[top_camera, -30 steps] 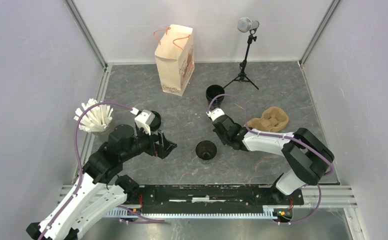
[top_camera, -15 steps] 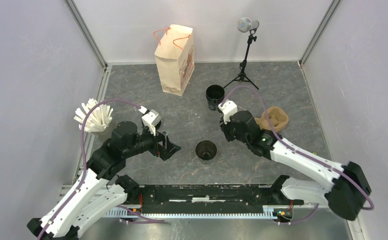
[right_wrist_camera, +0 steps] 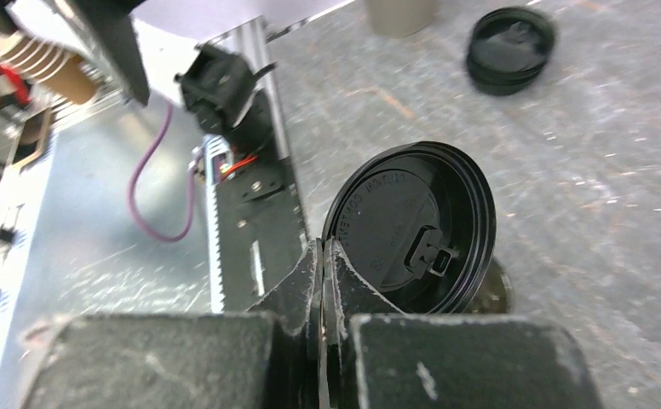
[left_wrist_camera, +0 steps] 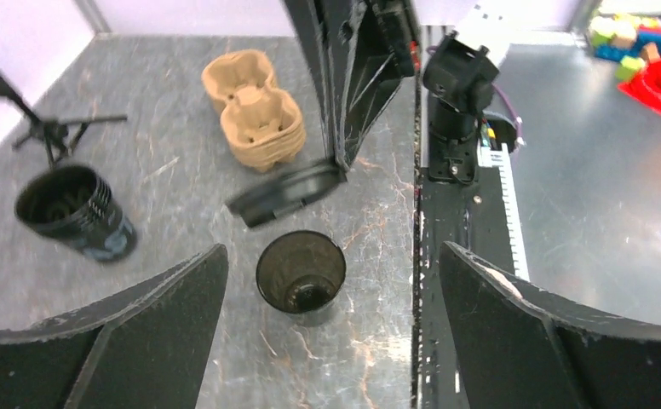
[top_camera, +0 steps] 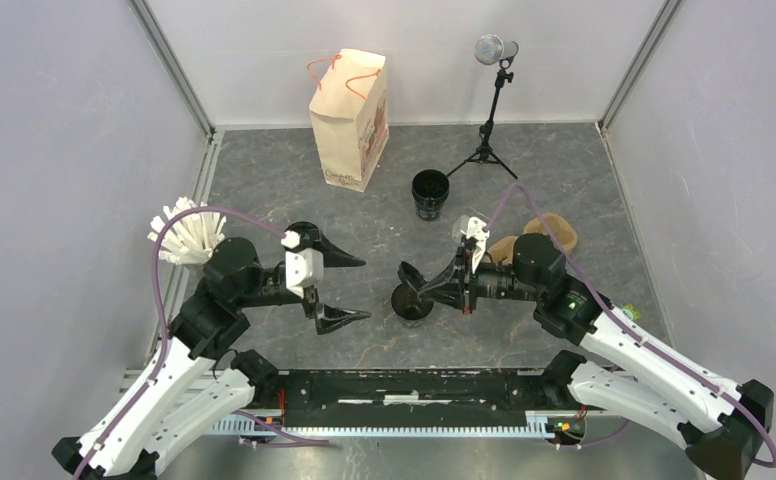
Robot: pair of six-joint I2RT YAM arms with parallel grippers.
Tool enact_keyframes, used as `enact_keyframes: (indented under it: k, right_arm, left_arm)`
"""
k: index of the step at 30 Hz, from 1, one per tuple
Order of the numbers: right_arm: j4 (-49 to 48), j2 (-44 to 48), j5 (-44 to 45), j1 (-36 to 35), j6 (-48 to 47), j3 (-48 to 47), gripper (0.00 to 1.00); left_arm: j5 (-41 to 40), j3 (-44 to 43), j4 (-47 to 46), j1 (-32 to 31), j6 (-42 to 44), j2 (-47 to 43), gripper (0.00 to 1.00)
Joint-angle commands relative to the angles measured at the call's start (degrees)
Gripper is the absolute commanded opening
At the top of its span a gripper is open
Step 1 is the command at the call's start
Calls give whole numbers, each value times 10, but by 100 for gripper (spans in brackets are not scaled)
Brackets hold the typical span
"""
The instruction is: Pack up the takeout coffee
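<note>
Right wrist view: cup (right_wrist_camera: 497, 290) is hidden under the tilted lid (right_wrist_camera: 412, 226); only a rim sliver is seen at the lid's 4 o'clock. The lid stack (right_wrist_camera: 512, 47) at 1 o'clock is blurred. A beige object (right_wrist_camera: 402, 13) at 12 o'clock is cut by the top edge. Top view: bag (top_camera: 349, 110) print is too small to read; carrier (top_camera: 559, 233) is partly covered by the right arm (top_camera: 624, 335).

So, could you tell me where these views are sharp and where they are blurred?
Top external: evenly lit and sharp throughout. Left wrist: the open cup is sharp, the held lid beyond it slightly smeared. Right wrist: that lid is crisp, the spare lids behind it soft.
</note>
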State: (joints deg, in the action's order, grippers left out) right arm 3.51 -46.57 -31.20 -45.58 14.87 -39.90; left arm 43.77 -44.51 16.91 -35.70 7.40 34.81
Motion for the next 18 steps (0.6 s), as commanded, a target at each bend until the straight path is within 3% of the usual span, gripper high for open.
enact_keyframes:
  k: [1, 4, 12, 18]
  right_arm:
    - [-24, -1, -123, 1, 26, 23, 0]
    - [-25, -6, -136, -1, 29, 27, 0]
    - [-86, -5, -170, -6, 62, 44, 0]
    - [-110, -18, -187, -11, 73, 37, 0]
  left_arm:
    - [134, -40, -21, 3, 167, 24, 96]
    - [180, -72, 25, 0, 219, 67, 86]
    - [170, -85, 68, -46, 285, 153, 85]
    - [130, -143, 173, -102, 374, 230, 83]
